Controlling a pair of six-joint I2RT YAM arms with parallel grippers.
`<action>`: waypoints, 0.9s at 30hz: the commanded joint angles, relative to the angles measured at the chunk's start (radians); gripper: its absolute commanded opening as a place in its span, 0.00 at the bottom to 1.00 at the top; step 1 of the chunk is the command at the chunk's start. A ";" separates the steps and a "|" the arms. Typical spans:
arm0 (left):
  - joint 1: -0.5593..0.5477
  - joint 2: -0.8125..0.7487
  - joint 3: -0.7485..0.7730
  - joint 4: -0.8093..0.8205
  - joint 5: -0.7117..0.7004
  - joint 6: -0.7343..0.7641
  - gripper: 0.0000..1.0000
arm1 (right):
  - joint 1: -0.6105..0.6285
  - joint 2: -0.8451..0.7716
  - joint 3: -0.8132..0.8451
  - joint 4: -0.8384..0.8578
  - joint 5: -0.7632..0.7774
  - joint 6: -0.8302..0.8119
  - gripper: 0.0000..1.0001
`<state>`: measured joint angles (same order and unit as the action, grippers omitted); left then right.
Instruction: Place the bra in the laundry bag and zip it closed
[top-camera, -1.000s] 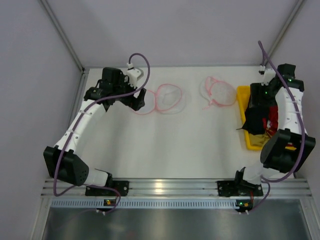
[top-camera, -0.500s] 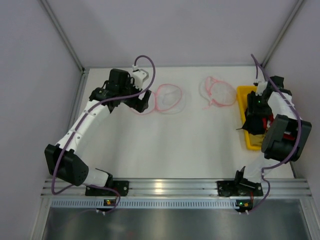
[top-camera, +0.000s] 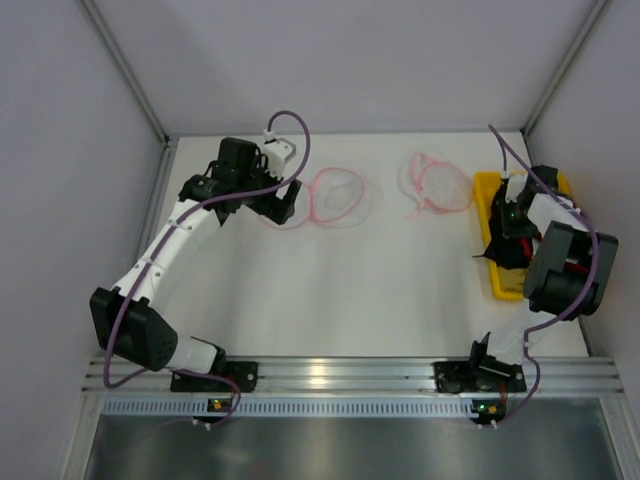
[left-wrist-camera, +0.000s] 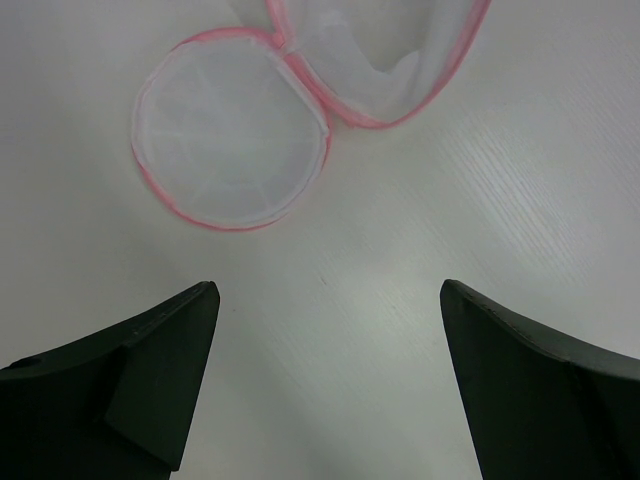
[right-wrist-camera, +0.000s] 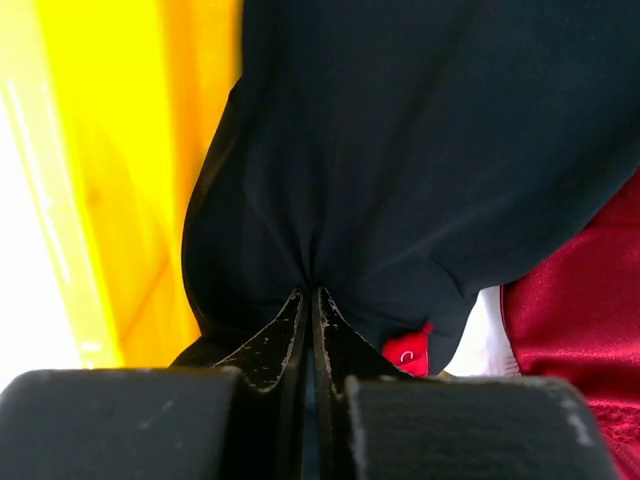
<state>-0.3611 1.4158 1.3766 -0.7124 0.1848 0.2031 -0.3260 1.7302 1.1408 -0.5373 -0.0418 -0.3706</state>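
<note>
On a white tabletop (top-camera: 330, 290) walled by pale grey panels (top-camera: 350, 60), the right hand (right-wrist-camera: 312, 300) is pinched tight on the black bra (right-wrist-camera: 430, 150) over the yellow tray (top-camera: 486, 187) at right. The left hand (left-wrist-camera: 327, 300), fingers apart, hovers beside the open bag (left-wrist-camera: 230, 145) at far left.

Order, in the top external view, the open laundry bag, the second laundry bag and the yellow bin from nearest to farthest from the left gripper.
From the left gripper:
1. open laundry bag, just beside it on its right.
2. second laundry bag, further right, toward the back.
3. yellow bin, at the right edge, with the bra in it.
</note>
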 joint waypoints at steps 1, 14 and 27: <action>-0.001 -0.008 0.019 0.004 -0.010 -0.011 0.98 | -0.007 -0.009 0.000 0.034 0.005 -0.017 0.00; 0.001 -0.041 0.029 0.004 0.022 -0.080 0.98 | -0.025 -0.308 0.174 -0.200 -0.266 -0.063 0.00; 0.074 -0.074 0.085 0.005 0.160 -0.200 0.98 | 0.008 -0.451 0.430 -0.507 -0.742 -0.105 0.00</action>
<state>-0.3141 1.3964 1.4189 -0.7219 0.2779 0.0532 -0.3344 1.3334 1.4895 -0.9356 -0.5774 -0.4446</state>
